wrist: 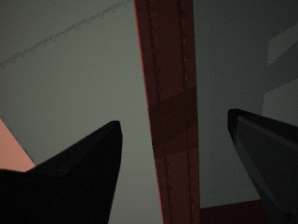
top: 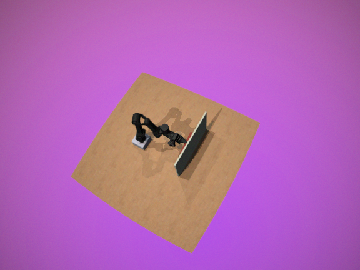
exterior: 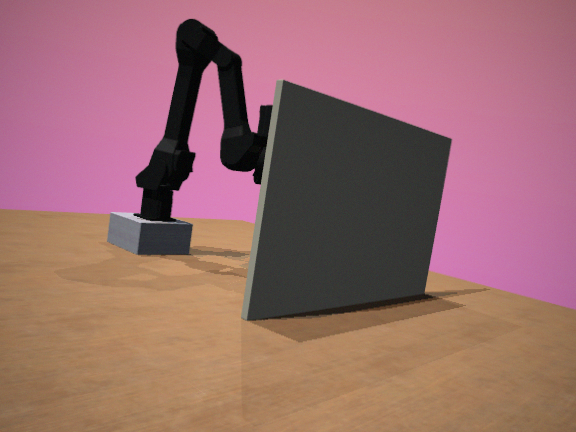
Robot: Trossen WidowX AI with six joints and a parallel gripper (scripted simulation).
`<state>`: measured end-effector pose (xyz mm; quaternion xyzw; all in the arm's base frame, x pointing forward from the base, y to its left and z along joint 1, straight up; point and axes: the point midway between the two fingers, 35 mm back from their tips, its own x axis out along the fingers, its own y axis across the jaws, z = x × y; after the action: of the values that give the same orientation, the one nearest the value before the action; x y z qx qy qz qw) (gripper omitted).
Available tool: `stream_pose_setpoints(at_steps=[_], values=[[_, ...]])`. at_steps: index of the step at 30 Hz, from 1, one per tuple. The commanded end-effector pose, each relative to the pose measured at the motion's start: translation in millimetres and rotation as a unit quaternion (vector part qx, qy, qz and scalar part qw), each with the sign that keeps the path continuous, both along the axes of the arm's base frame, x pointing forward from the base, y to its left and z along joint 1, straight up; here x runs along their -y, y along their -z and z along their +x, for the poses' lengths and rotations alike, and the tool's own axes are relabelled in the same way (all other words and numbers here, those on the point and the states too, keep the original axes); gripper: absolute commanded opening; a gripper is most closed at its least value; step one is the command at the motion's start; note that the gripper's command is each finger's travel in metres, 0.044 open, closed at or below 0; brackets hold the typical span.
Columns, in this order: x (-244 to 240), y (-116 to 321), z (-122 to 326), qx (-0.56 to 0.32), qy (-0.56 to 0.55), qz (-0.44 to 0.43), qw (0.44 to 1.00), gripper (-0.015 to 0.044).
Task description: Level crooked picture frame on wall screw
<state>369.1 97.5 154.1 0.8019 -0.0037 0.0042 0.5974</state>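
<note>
The red picture frame (top: pixel 190 135) (wrist: pixel 172 50) is on the arm's side of the upright wall panel (top: pixel 194 145) (exterior: pixel 350 200) (wrist: pixel 75 85). The top view shows only slivers of it, and the panel hides it in the exterior view. In the wrist view one side bar runs nearly upright, its top slightly to the left, and part of another bar shows at the bottom right. My gripper (top: pixel 185 142) (wrist: pixel 175 117) is open, one finger on each side of the side bar, with gaps on both sides. The screw and notched strip are not visible. I cannot tell the frame's tilt.
The arm's grey base block (top: pixel 141 142) (exterior: pixel 162 237) stands on the wooden table top (top: pixel 125 187) (exterior: pixel 150 360). The panel stands on the same table, right behind the frame. In the wrist view the panel's edge shows at the lower left.
</note>
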Motion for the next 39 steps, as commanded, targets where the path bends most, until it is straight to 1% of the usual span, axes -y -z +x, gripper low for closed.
stream_pose_setpoints(at_steps=[1, 28, 34, 39], values=[[-0.3, -1.0, 0.7, 0.001, 0.0, -0.003, 1.0, 0.026], [-0.7, -2.0, 1.2, 0.001, 0.0, -0.003, 1.0, 0.026], [-0.7, -2.0, 1.2, 0.001, 0.0, -0.003, 1.0, 0.0103], [-0.7, -2.0, 1.2, 0.001, 0.0, -0.003, 1.0, 0.0069]])
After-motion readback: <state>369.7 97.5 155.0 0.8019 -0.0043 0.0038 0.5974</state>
